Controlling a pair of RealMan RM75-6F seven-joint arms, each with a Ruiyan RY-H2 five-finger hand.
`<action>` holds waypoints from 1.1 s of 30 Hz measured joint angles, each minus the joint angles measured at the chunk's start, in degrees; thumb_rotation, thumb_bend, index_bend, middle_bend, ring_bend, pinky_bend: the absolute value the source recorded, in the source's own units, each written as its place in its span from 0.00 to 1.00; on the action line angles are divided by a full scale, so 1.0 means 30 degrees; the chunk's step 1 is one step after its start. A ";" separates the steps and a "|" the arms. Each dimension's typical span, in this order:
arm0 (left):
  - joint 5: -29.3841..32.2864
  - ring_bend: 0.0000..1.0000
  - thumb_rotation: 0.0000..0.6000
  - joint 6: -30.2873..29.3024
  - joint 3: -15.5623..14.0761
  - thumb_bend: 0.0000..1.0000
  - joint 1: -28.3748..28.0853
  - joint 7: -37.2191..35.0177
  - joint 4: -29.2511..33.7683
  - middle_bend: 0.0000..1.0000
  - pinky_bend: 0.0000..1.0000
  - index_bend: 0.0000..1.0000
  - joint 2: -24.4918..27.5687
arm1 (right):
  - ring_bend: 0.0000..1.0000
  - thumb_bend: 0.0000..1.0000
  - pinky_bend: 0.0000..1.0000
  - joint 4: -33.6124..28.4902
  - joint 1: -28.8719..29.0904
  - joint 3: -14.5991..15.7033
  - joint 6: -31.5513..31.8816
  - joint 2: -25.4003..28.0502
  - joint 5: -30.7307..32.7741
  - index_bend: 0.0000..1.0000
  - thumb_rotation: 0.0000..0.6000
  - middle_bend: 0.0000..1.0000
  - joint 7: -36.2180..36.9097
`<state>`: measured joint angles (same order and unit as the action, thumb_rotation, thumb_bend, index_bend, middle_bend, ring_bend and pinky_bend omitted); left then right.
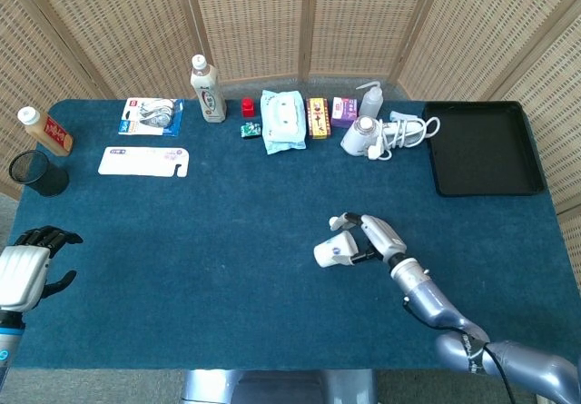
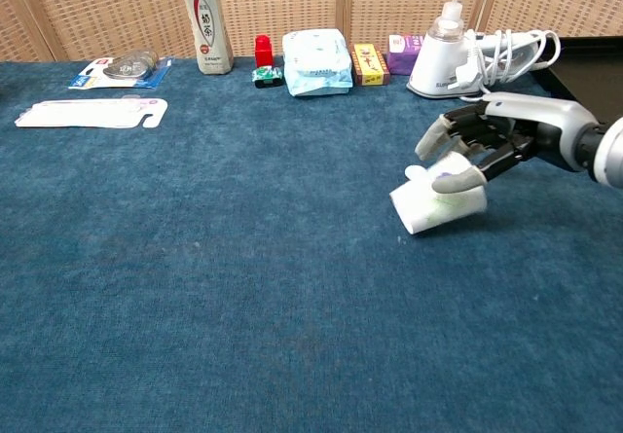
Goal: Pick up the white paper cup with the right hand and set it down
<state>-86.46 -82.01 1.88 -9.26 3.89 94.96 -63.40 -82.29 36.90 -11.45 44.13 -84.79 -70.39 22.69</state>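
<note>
Holding the white paper cup (image 2: 437, 205) on its side against the worktop (image 2: 243, 287), your right hand (image 2: 482, 148) pinches its rim between thumb and fingers. Set-down appears in progress; tilt the cup upright before you let go.

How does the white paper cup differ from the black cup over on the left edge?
The white paper cup lies tipped on its side, held by the right hand; the black cup stands upright, untouched. One is white with a printed flower, the other plain dark. Both are on the blue table.
</note>
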 measured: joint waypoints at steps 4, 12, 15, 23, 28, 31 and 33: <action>-0.0085 0.27 1.00 -0.0067 -0.0018 0.20 0.0032 -0.0121 -0.0021 0.41 0.26 0.37 -0.0005 | 0.26 0.24 0.17 -0.0090 -0.0114 0.0206 0.0174 0.0666 -0.0198 0.21 0.85 0.23 -0.0683; -0.0082 0.27 1.00 0.0045 -0.0035 0.20 0.0002 -0.0182 -0.0125 0.41 0.26 0.37 -0.0119 | 0.26 0.24 0.17 -0.1243 -0.0080 0.0578 0.0788 0.1670 -0.0513 0.23 0.86 0.23 -0.3680; -0.0016 0.27 1.00 0.0084 -0.0007 0.20 -0.0008 -0.0189 -0.0165 0.41 0.26 0.37 -0.0124 | 0.26 0.25 0.17 -0.1838 0.0071 0.0783 0.0879 0.1888 -0.0583 0.25 0.86 0.23 -0.5148; 0.0063 0.27 1.00 0.0153 0.0013 0.20 -0.0019 -0.0268 -0.0296 0.41 0.26 0.37 -0.0147 | 0.26 0.26 0.17 -0.2791 0.0684 0.1169 0.1021 0.1730 -0.0283 0.30 0.86 0.24 -0.8867; 0.0205 0.27 1.00 0.0214 -0.0026 0.20 0.0049 -0.0428 -0.0409 0.41 0.26 0.37 -0.0160 | 0.26 0.27 0.17 -0.3038 0.1086 0.1272 0.1428 0.1334 0.0380 0.31 0.86 0.24 -1.1685; 0.0215 0.27 1.00 0.0220 -0.0035 0.20 0.0070 -0.0525 -0.0468 0.41 0.26 0.37 -0.0137 | 0.26 0.27 0.17 -0.3145 0.1273 0.1327 0.1871 0.0982 0.0892 0.33 0.86 0.24 -1.3401; 0.0169 0.27 1.00 0.0162 -0.0037 0.20 0.0091 -0.0581 -0.0470 0.41 0.26 0.37 -0.0088 | 0.26 0.27 0.17 -0.3148 0.1400 0.1402 0.2181 0.0705 0.1187 0.34 0.86 0.25 -1.4551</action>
<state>-85.95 -81.52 1.77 -8.99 2.14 93.55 -63.67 -91.74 41.10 -7.24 50.68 -82.67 -66.82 -20.96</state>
